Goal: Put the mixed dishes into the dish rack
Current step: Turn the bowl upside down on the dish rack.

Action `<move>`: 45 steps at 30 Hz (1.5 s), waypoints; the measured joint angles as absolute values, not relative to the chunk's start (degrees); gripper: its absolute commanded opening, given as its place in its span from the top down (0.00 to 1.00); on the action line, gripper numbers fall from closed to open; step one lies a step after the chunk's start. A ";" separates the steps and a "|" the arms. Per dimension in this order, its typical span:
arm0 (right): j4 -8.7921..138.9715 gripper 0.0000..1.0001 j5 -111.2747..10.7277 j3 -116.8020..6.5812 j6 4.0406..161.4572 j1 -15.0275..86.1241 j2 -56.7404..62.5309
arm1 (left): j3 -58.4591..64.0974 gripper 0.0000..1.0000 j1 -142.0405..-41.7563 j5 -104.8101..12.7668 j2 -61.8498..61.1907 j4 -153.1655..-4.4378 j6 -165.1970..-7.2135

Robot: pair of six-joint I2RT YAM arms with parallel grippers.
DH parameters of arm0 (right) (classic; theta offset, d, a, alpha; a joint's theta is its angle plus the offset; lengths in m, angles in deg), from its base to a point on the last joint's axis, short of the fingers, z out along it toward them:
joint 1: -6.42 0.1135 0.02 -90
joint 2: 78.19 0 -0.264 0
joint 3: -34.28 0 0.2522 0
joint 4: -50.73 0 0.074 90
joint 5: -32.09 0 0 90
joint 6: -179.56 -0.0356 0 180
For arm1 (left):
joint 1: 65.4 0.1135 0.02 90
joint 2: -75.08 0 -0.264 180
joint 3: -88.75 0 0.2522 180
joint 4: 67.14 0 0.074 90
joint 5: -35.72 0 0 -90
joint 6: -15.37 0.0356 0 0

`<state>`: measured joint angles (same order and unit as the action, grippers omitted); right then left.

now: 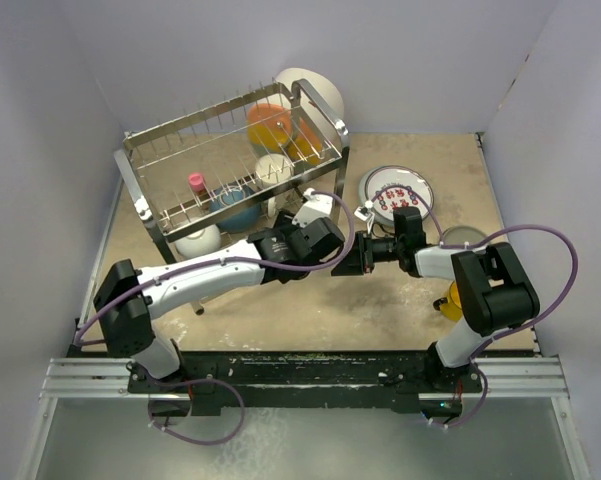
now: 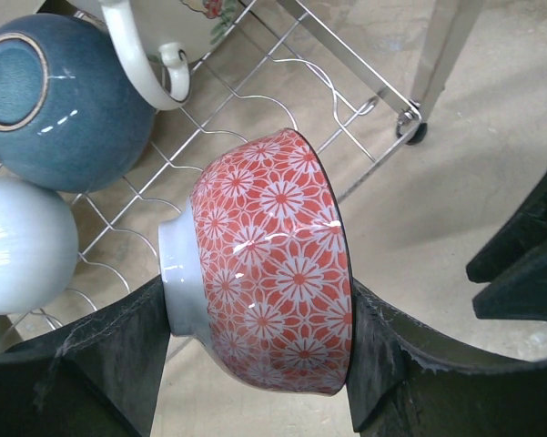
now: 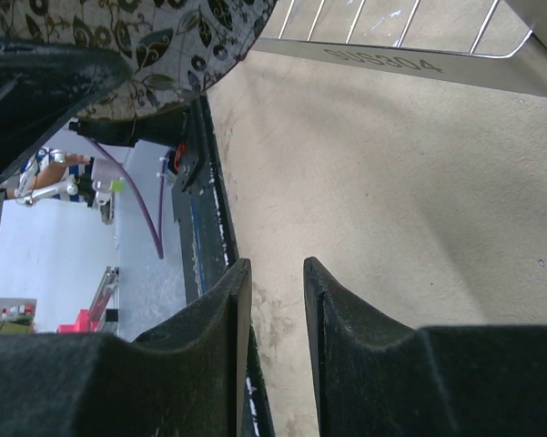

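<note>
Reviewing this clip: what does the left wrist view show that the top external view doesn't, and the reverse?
Only the left wrist view shows a red flower-patterned bowl gripped between the left gripper's fingers. Only the top external view shows the right arm, the red-lettered plate on the table, and orange dishes in the upper tier. Both show the dish rack holding the dark blue bowl and white bowl.

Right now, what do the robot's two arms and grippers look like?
They match. The left arm and right arm have white links between chunky black joint housings, with a thin purple cable looping along each. The left gripper and right gripper each end in two matte black, wedge-shaped fingers; the left ones look slightly frayed at the edge.
</note>
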<state>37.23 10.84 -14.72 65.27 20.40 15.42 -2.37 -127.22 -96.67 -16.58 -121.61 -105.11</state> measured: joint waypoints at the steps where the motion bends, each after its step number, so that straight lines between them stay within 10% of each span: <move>1: 37.21 0.67 10.84 -14.74 65.27 20.40 15.42 | -2.55 0.85 -126.94 -97.00 -16.71 -121.83 -104.91; 45: 38.17 0.67 10.86 -15.90 65.75 20.40 15.55 | 2.04 0.79 -116.16 -104.56 -22.77 -140.76 -112.12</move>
<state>38.17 10.86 -15.90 65.75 20.40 15.55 2.04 -116.16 -104.56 -22.77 -140.76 -112.12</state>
